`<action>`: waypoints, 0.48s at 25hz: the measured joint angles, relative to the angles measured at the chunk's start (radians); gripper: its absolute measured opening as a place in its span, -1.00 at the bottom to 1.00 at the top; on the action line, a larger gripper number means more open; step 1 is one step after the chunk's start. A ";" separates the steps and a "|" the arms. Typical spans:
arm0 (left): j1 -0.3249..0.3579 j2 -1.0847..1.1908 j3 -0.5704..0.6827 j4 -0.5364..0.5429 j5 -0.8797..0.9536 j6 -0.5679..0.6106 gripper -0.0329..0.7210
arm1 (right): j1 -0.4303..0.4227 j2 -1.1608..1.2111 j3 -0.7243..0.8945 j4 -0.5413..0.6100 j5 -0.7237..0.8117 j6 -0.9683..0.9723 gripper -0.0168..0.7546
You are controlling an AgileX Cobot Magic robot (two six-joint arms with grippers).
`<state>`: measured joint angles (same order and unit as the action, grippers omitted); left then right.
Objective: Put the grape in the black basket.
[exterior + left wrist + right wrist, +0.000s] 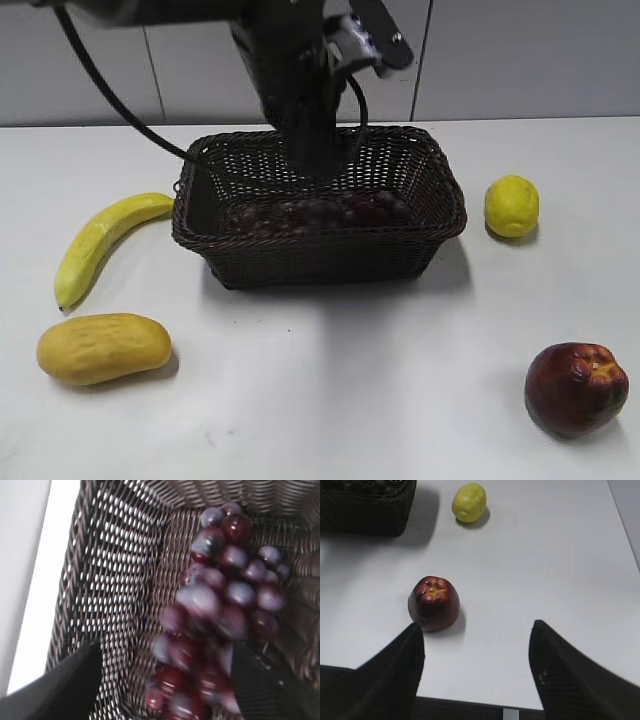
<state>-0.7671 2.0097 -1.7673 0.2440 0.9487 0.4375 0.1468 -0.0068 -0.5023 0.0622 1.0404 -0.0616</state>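
Note:
The grape (320,212), a bunch of dark red and purple berries, lies on the floor of the black basket (300,240) at the table's middle. My left gripper (315,165) reaches out above the basket from behind. In the left wrist view its jaws (167,650) stand wide apart, with the blurred grape (225,595) between and beyond them against the woven basket wall (115,580). My right gripper (475,630) is open and empty above the table's front edge, out of the exterior view.
A banana (100,240) and a yellow oblong fruit (103,347) lie left of the basket. A lemon (511,205) lies right of it. A dark red apple-like fruit (575,388) sits front right, just beyond my right gripper's left finger (434,603).

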 joint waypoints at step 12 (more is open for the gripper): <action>0.391 -0.123 -0.031 -0.228 0.263 -0.191 0.66 | 0.000 0.000 0.000 0.000 0.000 0.000 0.33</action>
<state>-0.3760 1.8864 -1.7987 0.0161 1.2120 0.2462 0.1468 -0.0068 -0.5023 0.0622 1.0404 -0.0616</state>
